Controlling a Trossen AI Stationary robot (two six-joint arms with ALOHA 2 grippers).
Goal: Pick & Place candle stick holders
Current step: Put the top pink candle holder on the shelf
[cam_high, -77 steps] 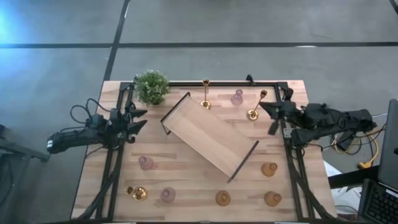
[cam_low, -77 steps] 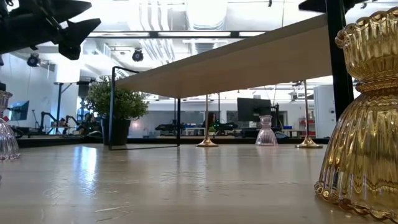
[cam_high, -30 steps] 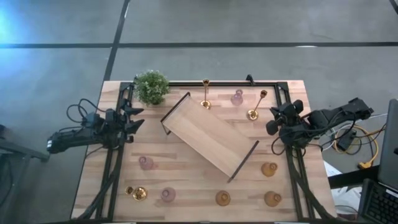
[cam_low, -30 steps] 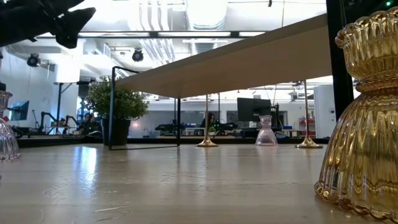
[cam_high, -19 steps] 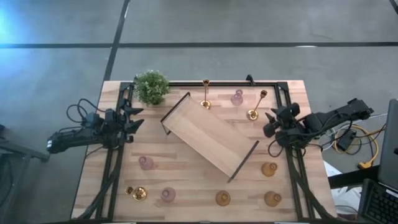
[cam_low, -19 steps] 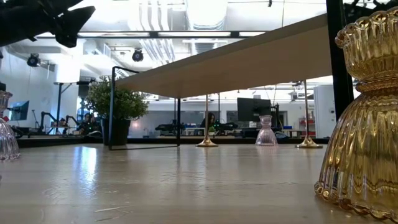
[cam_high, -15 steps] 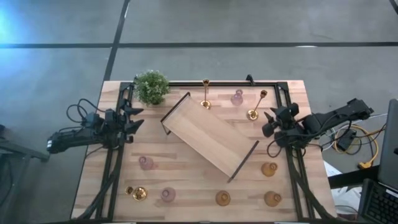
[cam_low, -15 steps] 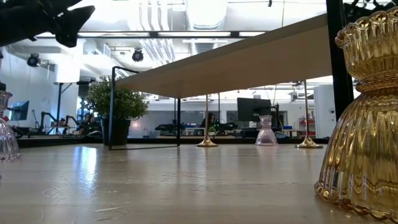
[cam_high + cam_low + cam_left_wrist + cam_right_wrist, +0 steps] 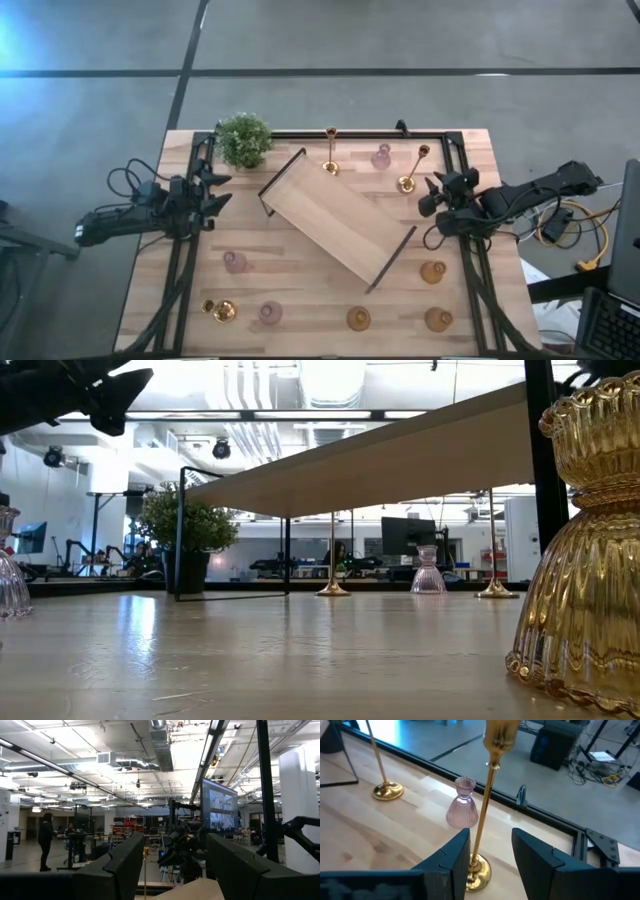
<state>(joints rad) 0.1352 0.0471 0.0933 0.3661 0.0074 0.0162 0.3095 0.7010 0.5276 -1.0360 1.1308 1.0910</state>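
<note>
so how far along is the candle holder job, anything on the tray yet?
Nothing done: the tray is bare and every holder stands on the table.
In hand: the right gripper is open, lined up on the tall gold holder near the far right corner, not yet closed on it.
Left: that one, the other gold ones, the pink ones and the amber ones. The left gripper waits open at the left edge.

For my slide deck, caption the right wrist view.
Open right gripper lines up on a tall gold candle stick holder, pink glass holder behind.
</note>
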